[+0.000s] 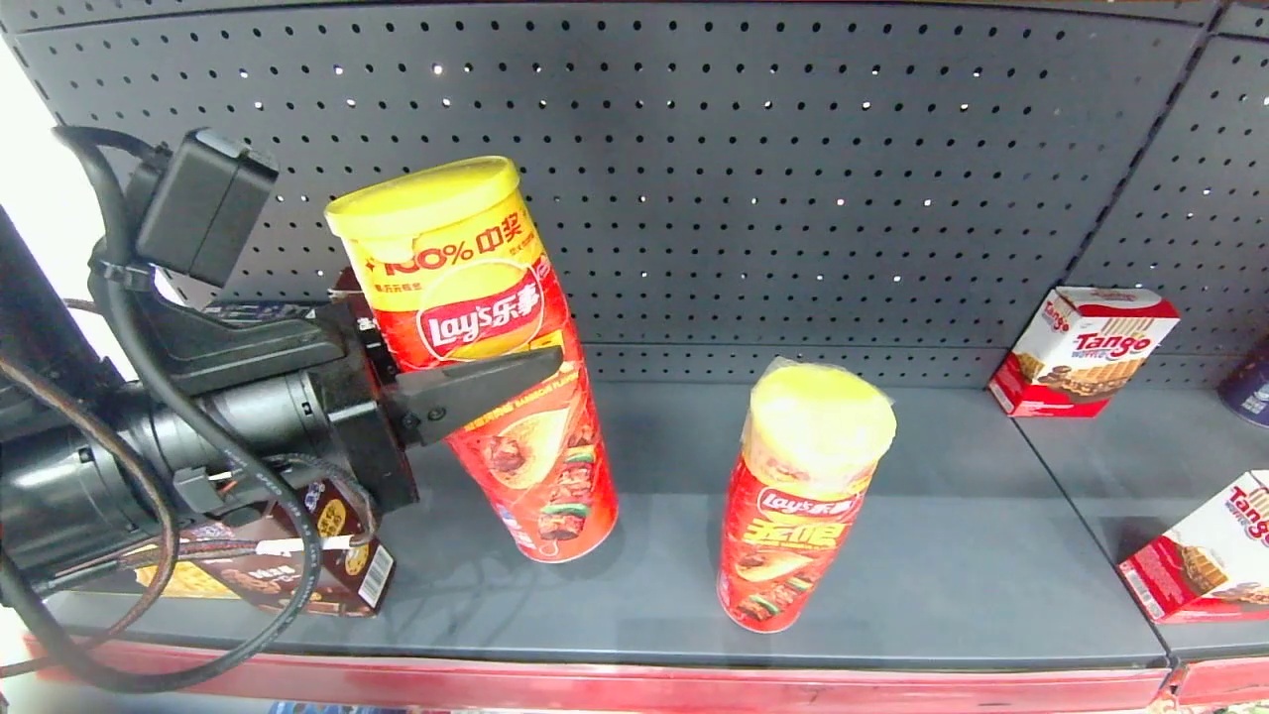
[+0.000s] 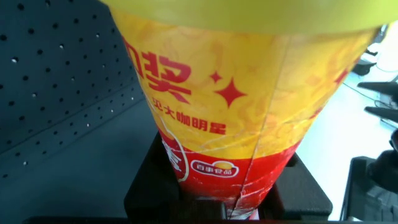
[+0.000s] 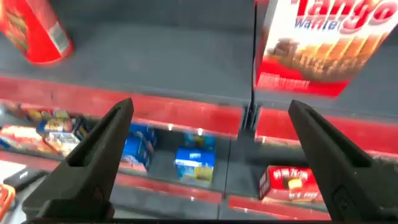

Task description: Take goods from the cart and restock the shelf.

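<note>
My left gripper (image 1: 516, 372) pinches the tall chip canister (image 1: 446, 248) around its middle, holding it tilted over the grey shelf (image 1: 942, 555), left of a second canister (image 1: 808, 496) standing upright there. Whether its base touches the board I cannot tell. My right gripper (image 3: 211, 106) is spread wide before the shelf's red edge, near a wafer box (image 3: 317, 43).

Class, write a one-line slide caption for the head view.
Left gripper holds a tilted chip canister at the grey shelf, beside a second canister standing there.
</note>
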You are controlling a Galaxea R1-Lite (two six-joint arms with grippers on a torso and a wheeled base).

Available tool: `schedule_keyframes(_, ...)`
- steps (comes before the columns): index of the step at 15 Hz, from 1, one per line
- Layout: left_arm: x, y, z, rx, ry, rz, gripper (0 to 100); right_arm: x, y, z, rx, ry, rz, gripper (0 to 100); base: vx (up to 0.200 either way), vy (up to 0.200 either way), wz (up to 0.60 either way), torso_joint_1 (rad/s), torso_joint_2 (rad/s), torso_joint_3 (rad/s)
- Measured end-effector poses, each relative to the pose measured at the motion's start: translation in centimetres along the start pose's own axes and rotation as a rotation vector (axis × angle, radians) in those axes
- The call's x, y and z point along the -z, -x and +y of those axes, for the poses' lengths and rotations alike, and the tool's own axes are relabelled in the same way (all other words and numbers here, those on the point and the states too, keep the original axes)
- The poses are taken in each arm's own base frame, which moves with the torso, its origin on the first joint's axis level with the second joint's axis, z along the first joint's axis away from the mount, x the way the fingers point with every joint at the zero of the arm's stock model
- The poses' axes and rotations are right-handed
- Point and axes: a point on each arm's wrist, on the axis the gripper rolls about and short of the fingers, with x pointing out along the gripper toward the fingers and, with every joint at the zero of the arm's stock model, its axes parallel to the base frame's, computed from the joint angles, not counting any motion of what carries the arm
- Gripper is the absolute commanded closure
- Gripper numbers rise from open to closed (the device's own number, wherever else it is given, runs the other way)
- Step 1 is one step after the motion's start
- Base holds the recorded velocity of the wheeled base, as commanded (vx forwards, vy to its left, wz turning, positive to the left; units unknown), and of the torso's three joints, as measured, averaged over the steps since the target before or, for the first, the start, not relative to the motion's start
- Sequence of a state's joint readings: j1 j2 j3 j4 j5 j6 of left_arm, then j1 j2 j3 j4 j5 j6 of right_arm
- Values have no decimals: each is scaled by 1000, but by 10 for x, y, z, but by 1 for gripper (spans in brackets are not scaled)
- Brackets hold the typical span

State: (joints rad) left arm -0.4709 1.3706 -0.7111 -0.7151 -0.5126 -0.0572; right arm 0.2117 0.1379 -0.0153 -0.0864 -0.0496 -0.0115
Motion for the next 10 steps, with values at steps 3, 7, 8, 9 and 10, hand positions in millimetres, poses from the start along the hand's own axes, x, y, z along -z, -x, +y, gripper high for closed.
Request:
schedule_keyframes(3,-1,6,-3,1,-4,-7,100,8,2,1,-98,21,22,0,0,0,0,0,0,0)
schedule_keyframes(7,-3,8,-5,3,-9,-16,100,9,8,-2,-197,-4,-71,0,0,0,0,0,0,0)
schedule_keyframes(8,-3,8,-5,2,-8,-15,100,11,9,-2,-202,-5,-67,0,0,0,0,0,0,0)
schedule_keyframes(9,-3,8,-6,3,-8,-15,100,15,9,-3,-205,0,-41,0,0,0,0,0,0,0)
schedule_keyframes(10,-2,9,-6,3,-7,-12,100,16,9,-3,-208,0,-32,0,0,0,0,0,0,0)
